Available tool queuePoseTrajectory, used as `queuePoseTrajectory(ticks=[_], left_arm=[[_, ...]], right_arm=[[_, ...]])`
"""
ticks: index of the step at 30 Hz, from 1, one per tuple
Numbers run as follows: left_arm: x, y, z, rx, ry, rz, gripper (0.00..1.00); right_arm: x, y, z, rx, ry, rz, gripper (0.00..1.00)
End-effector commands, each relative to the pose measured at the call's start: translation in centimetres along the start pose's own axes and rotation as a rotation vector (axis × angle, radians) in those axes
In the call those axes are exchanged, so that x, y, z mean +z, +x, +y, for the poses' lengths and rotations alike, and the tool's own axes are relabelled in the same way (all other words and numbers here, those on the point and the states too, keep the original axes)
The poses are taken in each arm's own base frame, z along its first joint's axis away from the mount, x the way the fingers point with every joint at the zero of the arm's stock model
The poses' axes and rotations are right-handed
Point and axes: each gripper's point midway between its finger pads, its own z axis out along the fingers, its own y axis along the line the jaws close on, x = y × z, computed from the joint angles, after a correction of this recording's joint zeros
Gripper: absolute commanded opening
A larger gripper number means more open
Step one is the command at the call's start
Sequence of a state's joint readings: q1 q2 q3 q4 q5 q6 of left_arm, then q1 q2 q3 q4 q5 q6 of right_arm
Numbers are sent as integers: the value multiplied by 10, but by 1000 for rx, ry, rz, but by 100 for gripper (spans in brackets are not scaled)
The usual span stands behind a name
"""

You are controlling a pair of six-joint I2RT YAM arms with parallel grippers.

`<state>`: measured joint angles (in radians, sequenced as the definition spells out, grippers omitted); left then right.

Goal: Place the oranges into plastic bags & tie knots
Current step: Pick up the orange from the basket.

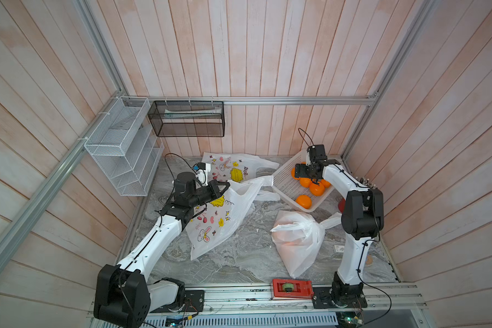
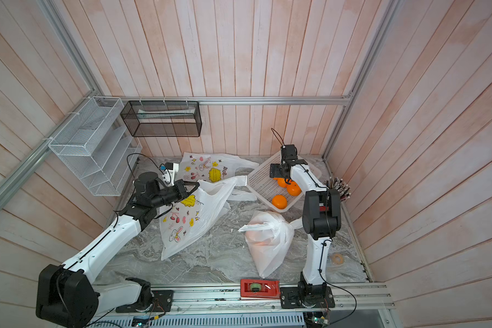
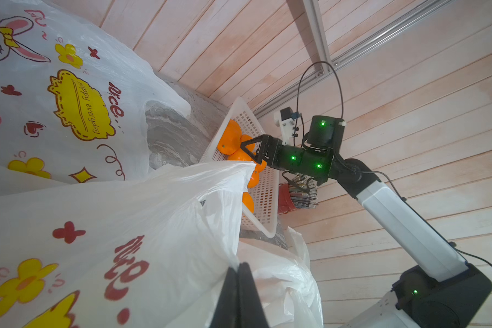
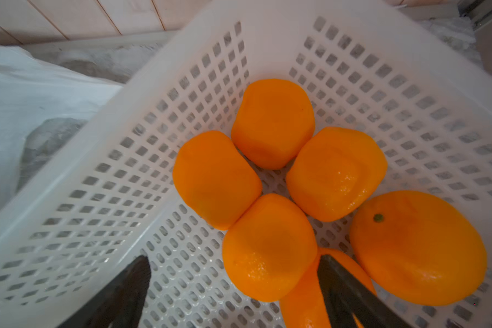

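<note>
Bag (image 1: pixel 225 218): thin, limp printed film, which I judge light and slippery. It is best taken at the rim or a handle loop. It hangs from the grip with its bottom on the table (image 1: pixel 239 261) and its mouth towards the basket.
Left gripper (image 1: pixel 224 188): clenched on the bag's rim, holding that edge up.
Spare bag (image 1: pixel 233 167): lies flat by the back wall, just behind the held one.
Tied bag (image 1: pixel 298 241): lies on the table near the right arm. Orange shows faintly through the film, and the knot (image 1: pixel 321 227) points towards that arm.
Basket (image 1: pixel 286 181): white, perforated, in the back right corner.
Oranges (image 4: pixel 270 247): in the basket, four of them touching in a cluster with more beside them. They look firm and smooth, are round and likely to roll. Grip one across its widest part.
Right gripper (image 4: pixel 233 259): jaws spread wide over the cluster, grasping nothing. One finger is just beside an orange; I cannot tell whether they touch.
</note>
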<state>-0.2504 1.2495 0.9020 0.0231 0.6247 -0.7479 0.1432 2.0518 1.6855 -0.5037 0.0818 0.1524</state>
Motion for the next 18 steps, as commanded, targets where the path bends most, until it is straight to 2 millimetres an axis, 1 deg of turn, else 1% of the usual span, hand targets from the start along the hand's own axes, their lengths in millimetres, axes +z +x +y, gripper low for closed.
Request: queuePoseTrajectory(ticks=[1,9,13,16,18], left_arm=[[2,-2,-3,21,22,5,0],[6,0,0,8,28,18,0],[7,-1,0,9,26,19,0],[7,-1,0,7,23,17,0],[7,-1,1,7,21,19,0]], right_arm=[[9,14,-19,-29,101,56,94],[42,20,-22,-39,93,106,94],[54,26,-22,-34,85,138,91],[60,28,-20,-33,79,141,85],[61,26,-21,-32,79,134,76]])
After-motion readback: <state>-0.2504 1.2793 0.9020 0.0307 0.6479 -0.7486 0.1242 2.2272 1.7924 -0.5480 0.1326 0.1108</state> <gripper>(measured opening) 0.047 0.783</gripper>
